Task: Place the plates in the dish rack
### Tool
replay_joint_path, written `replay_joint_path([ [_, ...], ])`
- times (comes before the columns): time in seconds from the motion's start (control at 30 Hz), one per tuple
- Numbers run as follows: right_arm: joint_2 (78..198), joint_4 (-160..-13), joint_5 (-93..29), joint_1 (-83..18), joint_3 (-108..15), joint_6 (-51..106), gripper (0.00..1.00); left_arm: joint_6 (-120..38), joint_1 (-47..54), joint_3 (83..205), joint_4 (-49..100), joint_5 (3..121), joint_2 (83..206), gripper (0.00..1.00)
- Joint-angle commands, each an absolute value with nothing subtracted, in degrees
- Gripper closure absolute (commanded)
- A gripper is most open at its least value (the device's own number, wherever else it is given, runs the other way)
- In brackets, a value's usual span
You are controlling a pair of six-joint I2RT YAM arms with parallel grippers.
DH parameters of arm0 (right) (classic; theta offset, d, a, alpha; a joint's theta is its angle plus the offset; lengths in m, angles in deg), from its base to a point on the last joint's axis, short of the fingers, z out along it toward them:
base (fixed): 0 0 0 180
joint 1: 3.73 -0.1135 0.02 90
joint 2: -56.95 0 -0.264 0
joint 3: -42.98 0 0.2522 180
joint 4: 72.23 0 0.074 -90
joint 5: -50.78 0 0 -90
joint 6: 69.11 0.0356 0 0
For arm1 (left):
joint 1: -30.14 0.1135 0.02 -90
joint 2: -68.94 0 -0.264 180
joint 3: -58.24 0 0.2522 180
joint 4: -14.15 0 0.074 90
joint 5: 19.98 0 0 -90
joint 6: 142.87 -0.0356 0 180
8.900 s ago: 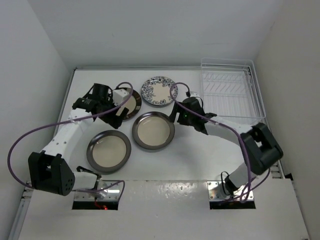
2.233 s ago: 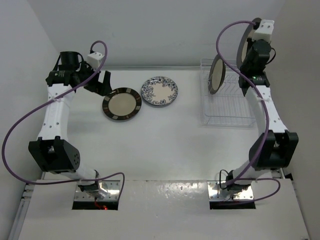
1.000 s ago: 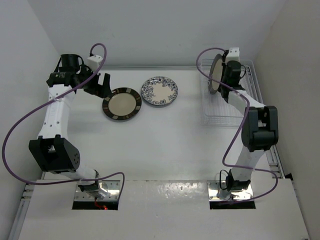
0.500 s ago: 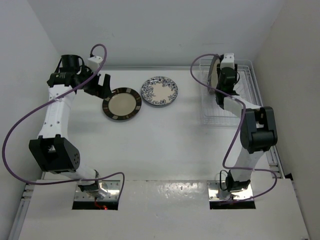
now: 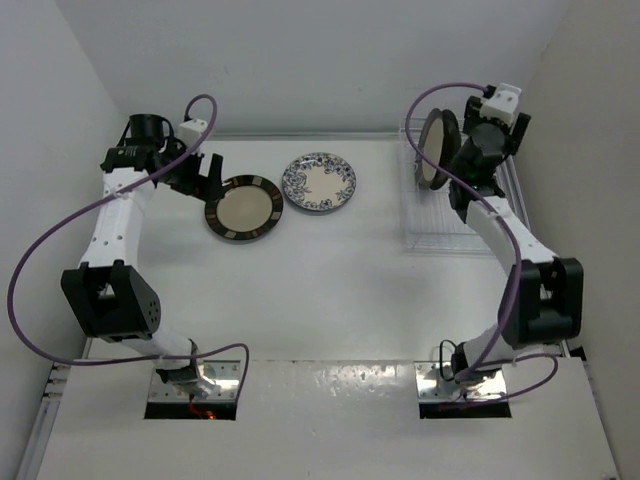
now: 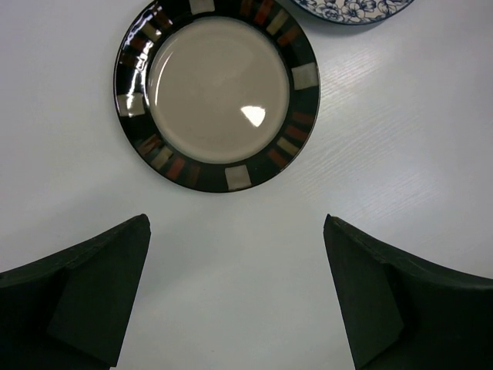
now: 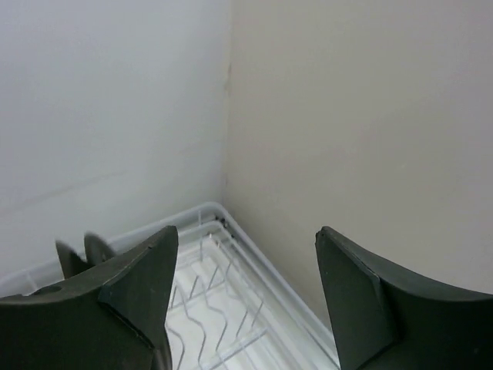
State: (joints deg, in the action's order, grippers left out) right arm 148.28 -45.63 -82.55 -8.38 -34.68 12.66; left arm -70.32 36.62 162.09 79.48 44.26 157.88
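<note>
Right gripper (image 7: 246, 235) backed up off dish rack (image 5: 455, 243), jaws spread, empty: 2 dark-rim plates (image 5: 434, 150) stand upright in it. Left gripper (image 6: 236, 223) agape over striped plate (image 6: 218, 100).

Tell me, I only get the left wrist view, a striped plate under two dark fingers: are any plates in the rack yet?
Observer: Yes. In the top view, two dark-rimmed plates stand on edge in the rack.
Operator: Is the other arm holding one?
Observer: No. The right gripper is open and empty, above the rack.
Operator: How many plates aren't loaded?
Observer: Two: your striped plate and a floral plate lying flat beside it.
</note>
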Motion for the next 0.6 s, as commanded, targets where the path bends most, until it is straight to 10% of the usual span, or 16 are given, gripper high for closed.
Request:
replay_joint_path([
  [0.0, 138.82, -48.60, -85.82, -9.53, -35.47, 17.36, 0.28, -69.83, 37.25, 161.74, 78.27, 44.09, 157.88, 0.00],
  [0.23, 147.11, -93.85, -44.58, -19.00, -52.41, 39.58, 0.14, -68.16, 36.73, 161.74, 77.74, 43.04, 160.26, 0.00],
  [0.57, 163.64, -78.77, -42.55, -25.43, -42.75, 76.87, 0.04, -69.31, 36.20, 156.91, 77.21, 44.18, 156.66, 0.00],
])
